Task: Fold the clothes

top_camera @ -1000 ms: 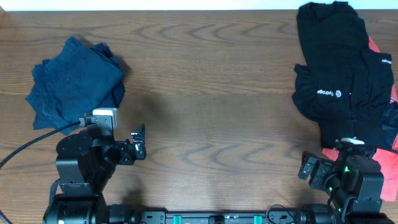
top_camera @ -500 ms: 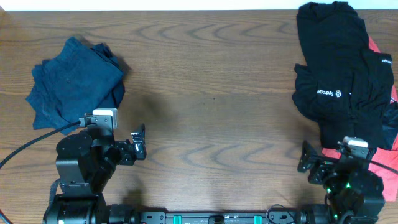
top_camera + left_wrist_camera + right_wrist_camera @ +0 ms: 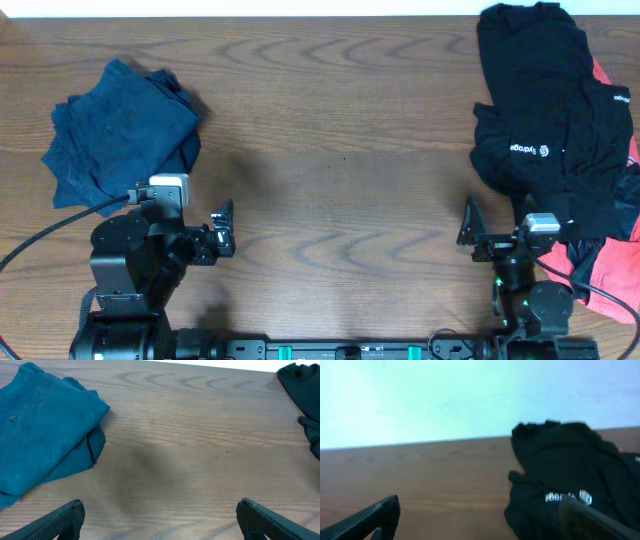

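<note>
A dark navy-blue garment point(image 3: 120, 135) lies in a rumpled fold at the far left of the table; it also shows in the left wrist view point(image 3: 42, 435). A pile of black clothes point(image 3: 550, 110) with a small white logo lies at the far right, and it also shows in the right wrist view point(image 3: 570, 475). My left gripper point(image 3: 222, 228) is open and empty over bare wood, right of and nearer than the navy garment; its fingers point(image 3: 160, 522) frame bare table. My right gripper point(image 3: 468, 225) is open and empty, just left of the black pile's near edge point(image 3: 485, 520).
A red garment point(image 3: 612, 275) lies under the black pile at the right edge. A black cable point(image 3: 40, 240) runs from the left arm off the left side. The wooden table point(image 3: 340, 150) stretches between the two piles.
My right arm has swung left and away from the near edge, so its gripper now sits beside the black pile's near edge. The left arm and the clothes have not moved.
</note>
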`<state>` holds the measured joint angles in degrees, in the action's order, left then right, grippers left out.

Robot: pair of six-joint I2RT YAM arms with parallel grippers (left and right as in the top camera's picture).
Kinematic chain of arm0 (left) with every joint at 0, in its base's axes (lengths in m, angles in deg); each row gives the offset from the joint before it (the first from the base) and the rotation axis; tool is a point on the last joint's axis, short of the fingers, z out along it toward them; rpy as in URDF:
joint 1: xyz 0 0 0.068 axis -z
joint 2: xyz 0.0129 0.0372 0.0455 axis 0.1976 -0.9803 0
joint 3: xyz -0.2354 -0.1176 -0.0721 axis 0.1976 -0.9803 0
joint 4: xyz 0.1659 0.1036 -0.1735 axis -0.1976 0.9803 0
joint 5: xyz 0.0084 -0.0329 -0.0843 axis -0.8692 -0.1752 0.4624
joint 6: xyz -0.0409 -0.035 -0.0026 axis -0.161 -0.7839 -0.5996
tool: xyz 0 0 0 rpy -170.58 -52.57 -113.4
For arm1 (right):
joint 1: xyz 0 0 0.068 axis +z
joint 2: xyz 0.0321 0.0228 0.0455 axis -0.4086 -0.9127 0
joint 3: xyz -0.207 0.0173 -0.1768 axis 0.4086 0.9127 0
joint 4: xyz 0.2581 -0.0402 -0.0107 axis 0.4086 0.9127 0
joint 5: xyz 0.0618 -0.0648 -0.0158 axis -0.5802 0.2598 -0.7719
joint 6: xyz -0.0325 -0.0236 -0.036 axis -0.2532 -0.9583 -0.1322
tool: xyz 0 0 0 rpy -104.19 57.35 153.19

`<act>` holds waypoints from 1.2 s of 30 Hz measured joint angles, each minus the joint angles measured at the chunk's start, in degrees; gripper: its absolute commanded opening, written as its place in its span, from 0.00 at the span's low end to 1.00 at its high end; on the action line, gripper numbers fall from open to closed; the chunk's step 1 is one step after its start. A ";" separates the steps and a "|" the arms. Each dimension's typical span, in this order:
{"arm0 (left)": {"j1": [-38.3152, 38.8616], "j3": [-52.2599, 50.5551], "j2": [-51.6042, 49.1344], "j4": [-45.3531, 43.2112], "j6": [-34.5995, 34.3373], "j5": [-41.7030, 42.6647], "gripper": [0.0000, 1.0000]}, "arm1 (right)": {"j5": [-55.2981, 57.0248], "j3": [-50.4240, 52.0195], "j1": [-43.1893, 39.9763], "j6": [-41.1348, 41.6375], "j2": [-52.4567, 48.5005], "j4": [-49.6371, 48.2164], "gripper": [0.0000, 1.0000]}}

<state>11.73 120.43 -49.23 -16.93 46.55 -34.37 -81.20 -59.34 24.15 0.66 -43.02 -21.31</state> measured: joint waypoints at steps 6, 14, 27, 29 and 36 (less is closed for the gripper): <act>0.00 0.00 0.00 0.00 0.02 0.00 0.98 | 0.22 0.72 0.04 -6.29 0.15 1.81 0.99; 0.00 0.00 0.00 0.00 0.02 0.00 0.98 | 0.20 0.72 0.37 -8.57 0.24 1.81 0.99; 0.00 0.00 0.00 0.00 0.02 0.00 0.98 | 0.20 0.72 0.37 -8.81 0.24 1.81 0.99; 0.00 0.00 0.00 0.00 0.00 0.00 0.98 | 0.20 0.72 0.37 -8.81 0.24 1.81 0.99; 0.00 0.00 0.00 0.00 0.00 0.00 0.98 | 0.20 0.72 0.37 -8.81 0.24 1.81 0.99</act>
<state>11.73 120.43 -49.23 -16.93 46.55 -34.37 -81.00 -58.61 24.52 -8.14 -42.78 -19.49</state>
